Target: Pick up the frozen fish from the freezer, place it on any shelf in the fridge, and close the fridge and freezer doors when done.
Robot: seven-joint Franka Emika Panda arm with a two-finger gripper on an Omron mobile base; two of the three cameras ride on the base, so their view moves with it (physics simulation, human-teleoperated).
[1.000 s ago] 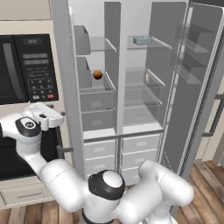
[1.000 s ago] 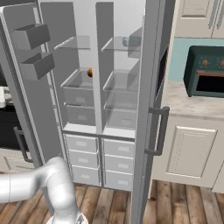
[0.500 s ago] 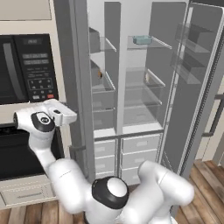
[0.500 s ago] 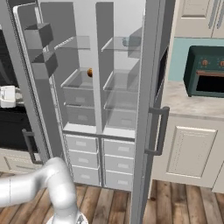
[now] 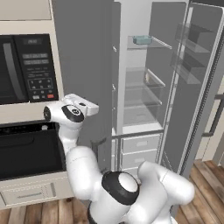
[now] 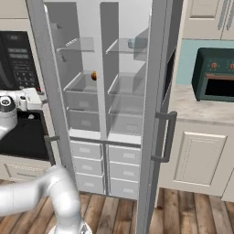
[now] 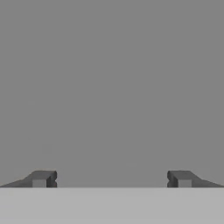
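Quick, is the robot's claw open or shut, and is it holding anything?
Gripper: open, jaws wide apart, holding nothing.

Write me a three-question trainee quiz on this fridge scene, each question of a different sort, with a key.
1. True or false: the frozen fish lies on a top shelf of the open unit.
2. Multiple choice: the gripper in the hand view is A) shut on the fish, B) open with nothing between its tips, C) shut on a handle.
3. Fill in: the small orange ball sits in the compartment ____ the one holding the fish.

Key: 1 true; 2 B; 3 beside.
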